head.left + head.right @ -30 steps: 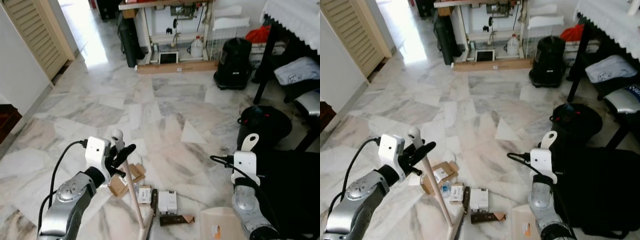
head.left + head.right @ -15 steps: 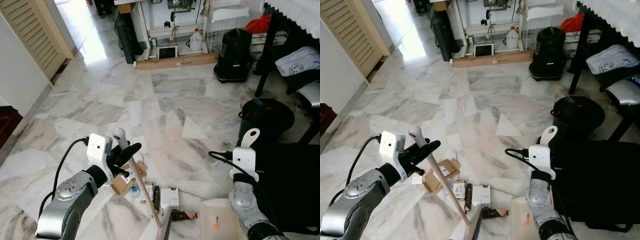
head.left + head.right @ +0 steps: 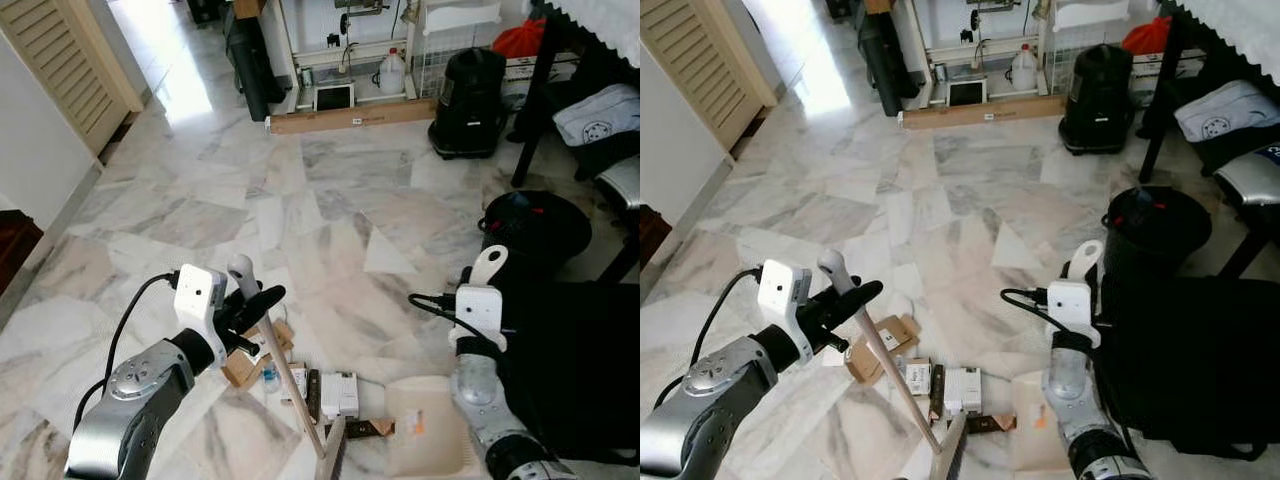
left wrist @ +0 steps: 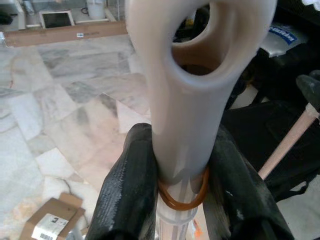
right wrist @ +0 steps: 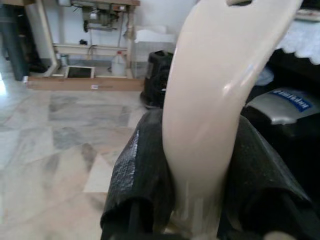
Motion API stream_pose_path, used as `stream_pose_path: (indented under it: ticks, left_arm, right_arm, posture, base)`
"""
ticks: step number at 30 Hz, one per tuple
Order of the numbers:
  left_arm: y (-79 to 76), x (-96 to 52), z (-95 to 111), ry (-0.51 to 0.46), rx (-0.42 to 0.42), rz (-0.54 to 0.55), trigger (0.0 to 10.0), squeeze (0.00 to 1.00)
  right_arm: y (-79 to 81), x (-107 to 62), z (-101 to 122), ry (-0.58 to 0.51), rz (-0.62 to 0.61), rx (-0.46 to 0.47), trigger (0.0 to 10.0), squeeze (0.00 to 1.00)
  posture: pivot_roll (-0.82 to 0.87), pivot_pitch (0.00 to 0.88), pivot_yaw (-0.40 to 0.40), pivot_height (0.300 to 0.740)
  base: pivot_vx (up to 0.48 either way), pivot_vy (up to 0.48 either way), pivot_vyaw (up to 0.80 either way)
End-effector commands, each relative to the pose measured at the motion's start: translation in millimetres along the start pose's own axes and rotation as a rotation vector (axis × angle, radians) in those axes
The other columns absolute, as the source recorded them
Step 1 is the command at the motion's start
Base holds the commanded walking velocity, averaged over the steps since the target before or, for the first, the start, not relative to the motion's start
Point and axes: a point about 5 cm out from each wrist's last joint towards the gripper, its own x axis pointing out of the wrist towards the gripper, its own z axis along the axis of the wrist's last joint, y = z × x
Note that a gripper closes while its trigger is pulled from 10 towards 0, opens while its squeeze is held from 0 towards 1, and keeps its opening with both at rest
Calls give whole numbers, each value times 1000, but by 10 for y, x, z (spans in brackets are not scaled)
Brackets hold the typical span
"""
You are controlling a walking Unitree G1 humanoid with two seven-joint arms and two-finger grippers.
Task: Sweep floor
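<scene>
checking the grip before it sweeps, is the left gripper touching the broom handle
Touching. The left wrist view shows the left gripper with a black finger pressed against each side of the broom handle.

The left pincer [image 3: 252, 305] grips a broom handle [image 3: 284, 374] slanting down to small boxes [image 3: 338, 393] on the marble floor [image 3: 330, 210]; the right arm carries a beige dustpan [image 3: 425, 439].

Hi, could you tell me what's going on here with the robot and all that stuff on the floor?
The robot is sweeping up litter. Its left gripper is shut on a broom handle, the broom slanting down to the marble floor beside small cardboard boxes. Its right gripper is shut on the handle of a cream dustpan, set low next to the boxes. The boxes lie on the floor, not yet in the pan.
</scene>
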Motion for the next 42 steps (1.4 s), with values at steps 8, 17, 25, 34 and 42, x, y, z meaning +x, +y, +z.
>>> stream_pose_path:
  ticks: [8,17,25,34,42]
  left_arm:
    - [213,-126,200,-58,164,134,10000,0]
    - [342,-261,117,-18,220,208,10000,0]
    - [287,-231,-18,17,204,178,10000,0]
    - [212,-195,-105,39,185,138,10000,0]
    - [171,-182,-142,49,175,114,10000,0]
  right_arm:
    - [42,3,5,3,40,3,10000,0]
    - [16,4,-12,6,36,-13,10000,0]
    - [-120,77,67,-54,-37,-10,10000,0]
    - [-170,112,116,-88,-58,-12,10000,0]
    - [-91,99,135,-86,-22,13,10000,0]
  posture:
    - [247,131,142,740]
    - [251,133,136,740]
    - [236,137,134,740]
    - [233,145,133,740]
    - [232,143,129,740]
  base:
    - [0,0,0]
    - [0,0,0]
    - [0,0,0]
    - [0,0,0]
    - [0,0,0]
